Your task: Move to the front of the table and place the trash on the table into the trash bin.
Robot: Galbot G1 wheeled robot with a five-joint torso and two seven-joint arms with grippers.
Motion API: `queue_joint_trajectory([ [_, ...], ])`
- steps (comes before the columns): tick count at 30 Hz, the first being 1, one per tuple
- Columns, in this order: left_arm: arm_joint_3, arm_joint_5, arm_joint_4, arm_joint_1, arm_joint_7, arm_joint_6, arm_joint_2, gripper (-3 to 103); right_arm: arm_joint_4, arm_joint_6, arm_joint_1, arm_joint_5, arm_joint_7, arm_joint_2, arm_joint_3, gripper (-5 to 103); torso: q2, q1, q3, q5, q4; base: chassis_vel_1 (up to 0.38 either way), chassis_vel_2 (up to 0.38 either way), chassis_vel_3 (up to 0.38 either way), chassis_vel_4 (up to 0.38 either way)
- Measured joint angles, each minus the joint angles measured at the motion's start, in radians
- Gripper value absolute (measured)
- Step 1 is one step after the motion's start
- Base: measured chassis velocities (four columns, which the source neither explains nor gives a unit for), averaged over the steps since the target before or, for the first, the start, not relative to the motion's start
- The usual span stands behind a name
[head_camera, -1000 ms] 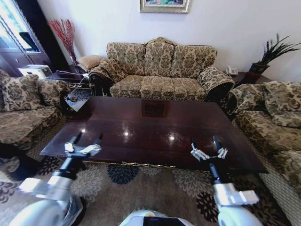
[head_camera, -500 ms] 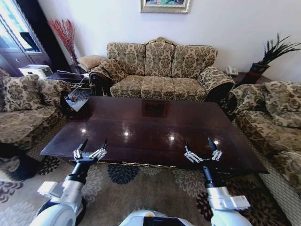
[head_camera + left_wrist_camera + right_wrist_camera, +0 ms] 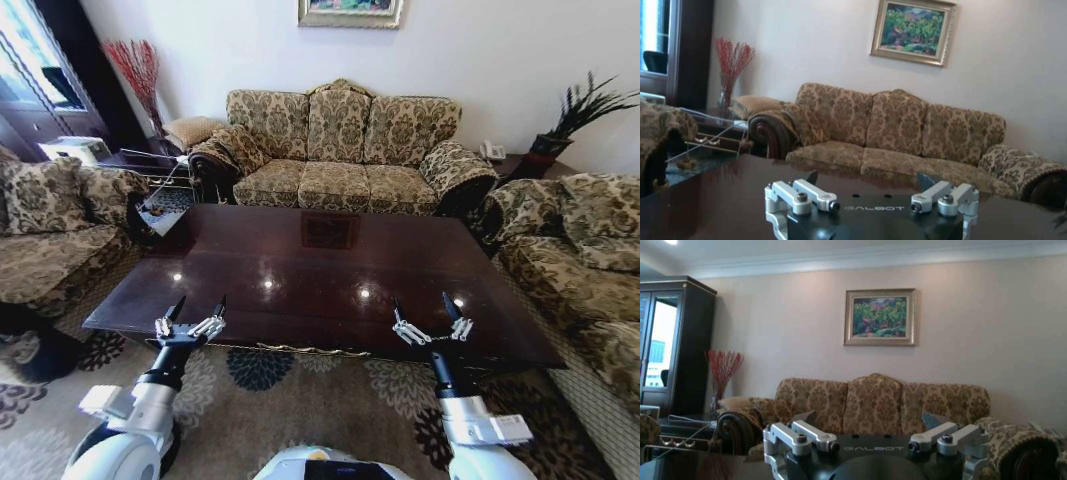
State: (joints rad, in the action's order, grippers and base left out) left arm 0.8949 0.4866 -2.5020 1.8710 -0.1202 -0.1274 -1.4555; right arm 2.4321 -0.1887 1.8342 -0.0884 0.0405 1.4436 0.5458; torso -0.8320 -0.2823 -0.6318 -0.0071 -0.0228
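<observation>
The table [image 3: 320,265] of dark glossy wood stretches in front of me, with a square inlay at its centre and only lamp glints on its top. The trash is out of view. The trash bin [image 3: 165,212], dark with a whitish liner, stands on the floor beneath my left arm. My left gripper [image 3: 200,303] is open over the table's near left edge; in the left wrist view the gripper [image 3: 869,179] holds nothing. My right gripper [image 3: 421,305] is open over the near right edge, and empty in its wrist view too [image 3: 867,419].
A patterned sofa [image 3: 340,150] stands behind the table. Armchairs stand at the left [image 3: 50,230] and right [image 3: 575,250]. A glass side table [image 3: 140,165] is at the back left, and a plant [image 3: 580,115] at the back right. A floral rug [image 3: 270,385] covers the floor.
Over the last second both arms drew in toward the middle and settled at the table's near edge. In the last half second nothing has visibly moved.
</observation>
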Motion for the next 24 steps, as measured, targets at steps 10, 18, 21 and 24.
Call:
queue_joint_trajectory([
  [10, 0.001, 0.001, 0.001, 0.000, 0.000, 0.000, 0.001, 100, -0.001, 0.001, 0.000, -0.001, -0.001, 0.000, 0.000, 100, 0.000, 0.000, 0.000, -0.0012, 0.0000, -0.033, -0.031, 0.026, 0.027],
  [18, 0.001, 0.001, 0.002, 0.000, 0.000, 0.000, 0.001, 100, -0.001, 0.001, 0.000, -0.002, -0.002, -0.001, 0.000, 100, 0.000, 0.000, 0.000, -0.0003, 0.0001, 0.000, 0.000, 0.000, 0.000],
  [21, 0.001, 0.001, 0.002, -0.001, 0.000, 0.000, 0.001, 100, -0.001, 0.001, 0.000, -0.002, -0.002, -0.001, 0.001, 100, 0.000, 0.000, 0.000, -0.0005, 0.0001, 0.000, 0.000, 0.000, 0.000],
  [24, 0.001, 0.001, 0.002, -0.001, 0.000, 0.000, 0.001, 100, -0.001, 0.001, 0.000, -0.002, -0.002, -0.001, 0.000, 100, 0.000, 0.000, 0.000, -0.0009, 0.0001, 0.000, 0.000, 0.000, 0.000],
])
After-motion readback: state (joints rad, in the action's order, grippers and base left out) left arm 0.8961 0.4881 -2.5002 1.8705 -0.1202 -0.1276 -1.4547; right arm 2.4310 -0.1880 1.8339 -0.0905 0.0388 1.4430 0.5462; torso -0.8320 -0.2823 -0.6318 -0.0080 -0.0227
